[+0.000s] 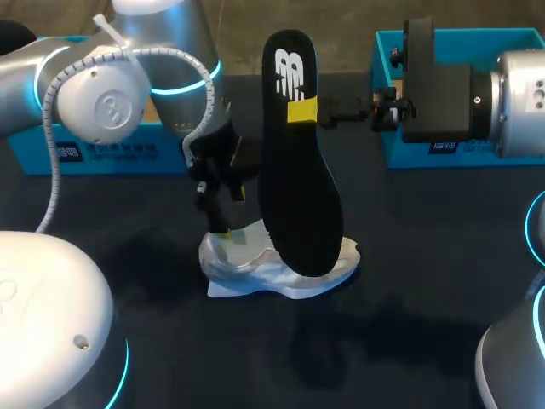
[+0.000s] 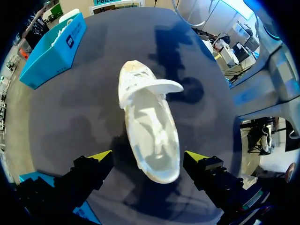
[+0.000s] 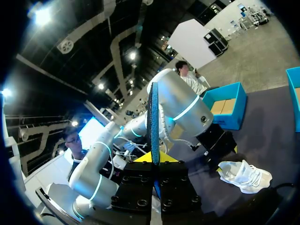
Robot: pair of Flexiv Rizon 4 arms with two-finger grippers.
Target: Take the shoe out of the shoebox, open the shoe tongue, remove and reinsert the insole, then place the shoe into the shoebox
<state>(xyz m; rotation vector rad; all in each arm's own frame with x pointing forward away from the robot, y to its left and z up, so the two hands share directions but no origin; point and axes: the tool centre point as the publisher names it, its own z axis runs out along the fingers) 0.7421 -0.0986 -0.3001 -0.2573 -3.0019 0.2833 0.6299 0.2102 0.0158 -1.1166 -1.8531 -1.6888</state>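
— How many shoes on the tabletop?
— One shoe, and one insole.
— Boxes?
— Two: the left shoebox and the right shoebox.
— And pincers?
— Two as well: the left pincer and the right pincer.

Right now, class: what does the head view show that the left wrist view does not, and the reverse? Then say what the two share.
Only the head view: the black insole, held upright by the right arm's jaws, which are closed on it near its white logo. Only the left wrist view: a look straight down into the white shoe, its tongue pulled open toward the toe, with the left arm's jaws plainly open either side of the heel. Both: the shoe on the dark table and a blue shoebox.
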